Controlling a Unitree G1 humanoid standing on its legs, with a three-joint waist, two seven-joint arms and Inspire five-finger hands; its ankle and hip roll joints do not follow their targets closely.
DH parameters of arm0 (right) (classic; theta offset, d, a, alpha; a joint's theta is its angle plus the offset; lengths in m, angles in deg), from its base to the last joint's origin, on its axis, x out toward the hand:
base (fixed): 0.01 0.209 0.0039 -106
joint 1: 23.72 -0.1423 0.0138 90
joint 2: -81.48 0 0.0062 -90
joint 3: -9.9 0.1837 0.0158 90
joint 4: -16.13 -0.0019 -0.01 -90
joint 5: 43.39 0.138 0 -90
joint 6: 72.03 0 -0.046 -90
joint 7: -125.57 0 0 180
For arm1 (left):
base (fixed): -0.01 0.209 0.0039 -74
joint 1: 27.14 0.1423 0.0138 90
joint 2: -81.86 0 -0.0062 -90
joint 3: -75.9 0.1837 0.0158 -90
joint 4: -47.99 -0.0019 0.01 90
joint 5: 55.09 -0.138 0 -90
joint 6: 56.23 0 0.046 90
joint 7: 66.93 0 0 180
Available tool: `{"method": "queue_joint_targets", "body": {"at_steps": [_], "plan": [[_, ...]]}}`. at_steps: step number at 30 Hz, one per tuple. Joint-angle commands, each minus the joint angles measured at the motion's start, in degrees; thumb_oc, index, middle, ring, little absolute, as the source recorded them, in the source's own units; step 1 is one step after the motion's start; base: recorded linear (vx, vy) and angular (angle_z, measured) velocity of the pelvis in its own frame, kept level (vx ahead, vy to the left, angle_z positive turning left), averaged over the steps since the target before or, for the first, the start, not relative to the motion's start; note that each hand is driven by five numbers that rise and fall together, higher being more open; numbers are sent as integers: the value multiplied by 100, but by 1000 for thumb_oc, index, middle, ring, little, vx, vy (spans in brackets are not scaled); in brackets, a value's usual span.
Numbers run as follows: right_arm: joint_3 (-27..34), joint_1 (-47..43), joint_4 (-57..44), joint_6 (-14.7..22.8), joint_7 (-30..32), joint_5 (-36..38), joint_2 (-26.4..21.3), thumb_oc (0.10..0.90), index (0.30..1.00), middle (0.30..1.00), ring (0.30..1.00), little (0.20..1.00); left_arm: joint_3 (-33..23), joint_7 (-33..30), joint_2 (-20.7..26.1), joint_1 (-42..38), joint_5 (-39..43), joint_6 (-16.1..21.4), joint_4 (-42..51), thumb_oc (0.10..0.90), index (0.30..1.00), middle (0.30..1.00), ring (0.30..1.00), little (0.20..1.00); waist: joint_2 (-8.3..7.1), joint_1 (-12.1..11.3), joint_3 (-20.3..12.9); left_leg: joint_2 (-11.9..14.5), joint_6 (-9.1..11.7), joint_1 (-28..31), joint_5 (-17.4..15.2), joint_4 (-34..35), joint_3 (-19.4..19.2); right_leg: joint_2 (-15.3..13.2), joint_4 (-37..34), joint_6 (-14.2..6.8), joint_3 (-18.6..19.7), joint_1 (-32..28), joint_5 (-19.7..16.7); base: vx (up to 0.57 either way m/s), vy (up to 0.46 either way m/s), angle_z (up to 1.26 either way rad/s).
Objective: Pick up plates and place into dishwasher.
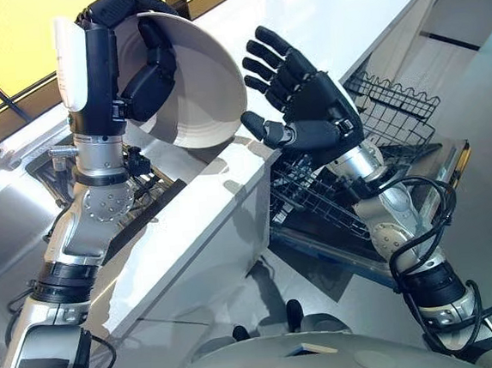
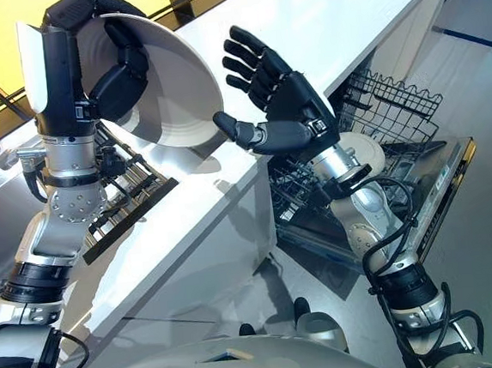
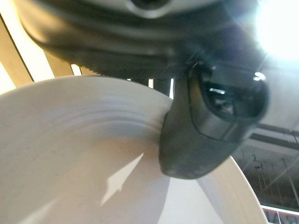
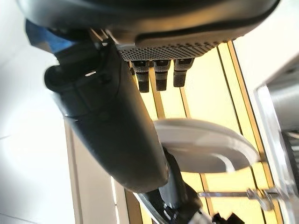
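my left hand (image 1: 146,72): fingers clamped round white plate (image 1: 199,93), held tilted | my right hand (image 1: 307,92): fingers spread, empty, thumb just beside plate rim | dishwasher rack (image 1: 386,111): beneath my right hand

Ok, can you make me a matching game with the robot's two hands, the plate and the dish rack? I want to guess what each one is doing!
Things:
1. left hand
2. right hand
3. white plate
4. dishwasher rack

States:
A. pulled out low beside the white counter
B. held up in the air, tilted
C. fingers spread, holding nothing
D. curled round the plate's edge

Pairs: 1-D, 2-C, 3-B, 4-A
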State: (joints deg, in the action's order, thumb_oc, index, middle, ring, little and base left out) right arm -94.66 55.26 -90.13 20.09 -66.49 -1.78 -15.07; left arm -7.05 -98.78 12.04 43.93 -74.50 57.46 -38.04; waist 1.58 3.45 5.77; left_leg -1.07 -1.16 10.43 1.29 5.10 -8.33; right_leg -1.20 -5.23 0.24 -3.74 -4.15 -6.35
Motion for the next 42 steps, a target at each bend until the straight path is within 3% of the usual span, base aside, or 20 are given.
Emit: {"method": "queue_joint_targets", "body": {"at_steps": [1, 9, 11, 12, 21, 27, 29, 30, 35, 38, 42], "plan": [[27, -774, -389, 306, -158, 122, 412, 800, 900, 900, 900, 900, 309, -399, 115, -1102, -233, 124, 140, 100, 300, 300, 300, 200, -84, -63, -587, -198, -4, -122, -483, -178, 147, 105, 360, -353, -147, -220, 765, 0, 0, 0], [-203, -887, -220, 38, 282, -120, 450, 800, 900, 900, 900, 900, 741, -404, 40, -1281, -344, 262, 3, 100, 300, 300, 300, 200, -90, -66, -593, -200, -13, -109, -461, -126, 165, 107, 326, -364, -158, -234, 749, 0, 0, 0], [-228, -864, -139, 78, 499, -371, 453, 443, 594, 594, 594, 543, 803, -383, -3, -1251, -398, 364, 77, 100, 300, 300, 300, 200, -95, -71, -592, -197, -16, -107, -461, -122, 164, 109, 325, -363, -155, -232, 744, 0, 0, 0], [-218, -849, -87, 173, 659, -555, 442, 100, 300, 300, 300, 200, 829, -327, -15, -1236, -328, 418, 134, 100, 300, 300, 300, 200, -98, -72, -590, -196, -18, -103, -463, -120, 168, 113, 317, -363, -147, -237, 741, 0, 0, 0], [-19, -745, -146, 702, 1760, -1228, 468, 100, 300, 300, 300, 200, 843, 31, -174, -931, -174, 567, 746, 100, 300, 300, 300, 200, -69, -110, -544, -184, -33, -99, -462, -82, 207, 129, 280, -356, -131, -247, 734, 0, 0, 0], [241, -672, -92, 1110, 2497, -1805, 374, 100, 300, 300, 300, 200, 699, -253, -19, -834, -493, 427, 916, 105, 305, 305, 305, 205, -35, -135, -544, -186, -33, -109, -454, -67, 230, 134, 256, -362, -149, -254, 721, 0, 0, 0], [363, -620, -25, 1217, 2635, -1895, 310, 100, 300, 300, 300, 200, 603, -292, 78, -799, -408, 332, 902, 449, 599, 599, 599, 549, -25, -140, -551, -182, -36, -123, -451, -68, 239, 132, 276, -363, -151, -241, 737, -2, -4, 2], [425, -589, -7, 1251, 2690, -1825, 274, 100, 300, 300, 300, 200, 557, -229, 109, -762, -298, 257, 870, 800, 900, 900, 900, 900, -20, -139, -552, -180, -38, -126, -450, -69, 246, 131, 298, -362, -152, -233, 750, -4, -7, 5], [693, -470, 98, 1391, 2739, -1740, 224, 100, 300, 300, 300, 200, 283, 213, 176, -514, 526, 193, 785, 800, 900, 900, 900, 900, -11, -171, -544, -185, -45, -119, -443, -75, 300, 134, 341, -354, -169, -244, 779, 5, -15, 10], [877, -387, 170, 1462, 2826, -1798, 194, 100, 300, 300, 300, 200, 2, 710, 68, -262, 1285, -58, 674, 800, 900, 900, 900, 900, -3, -205, -549, -190, -44, -119, -435, -79, 326, 129, 324, -352, -203, -262, 780, 16, -15, 8], [1208, -286, 277, 1471, 2908, -1827, 93, 100, 300, 300, 300, 200, -440, 785, 161, 11, 1610, -243, 529, 800, 900, 900, 900, 900, 8, -239, -565, -185, -40, -114, -432, -82, 341, 127, 311, -351, -227, -283, 786, 9, -8, 3]]}}
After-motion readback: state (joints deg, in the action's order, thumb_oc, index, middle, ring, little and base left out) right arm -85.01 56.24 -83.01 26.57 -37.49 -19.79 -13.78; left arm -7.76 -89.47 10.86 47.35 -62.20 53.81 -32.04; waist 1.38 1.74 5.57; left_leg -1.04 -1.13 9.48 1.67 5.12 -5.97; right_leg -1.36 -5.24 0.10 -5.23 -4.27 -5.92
